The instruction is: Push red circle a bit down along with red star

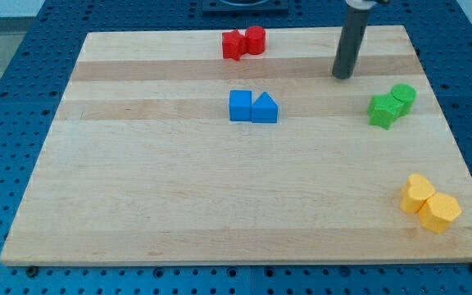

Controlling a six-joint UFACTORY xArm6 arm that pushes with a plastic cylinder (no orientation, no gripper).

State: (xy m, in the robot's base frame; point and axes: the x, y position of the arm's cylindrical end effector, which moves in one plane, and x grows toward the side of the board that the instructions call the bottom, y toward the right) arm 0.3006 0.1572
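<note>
Red circle [256, 39] and red star [233, 45], touching, sitting well off toward the view's left of my tip [342, 77], slightly higher. Hovering clear, pushing nothing. Needing approach from above the pair.

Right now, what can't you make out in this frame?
- Rod above my tip: cut off by the view's top edge.
- Yellow blocks: exact shapes unclear, too small.
- Red star and red circle: touching or merely close, camera angle hides it.

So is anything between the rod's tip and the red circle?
No. In the camera view, only bare wooden board lies between my tip and the red circle, which touches the red star.
</note>
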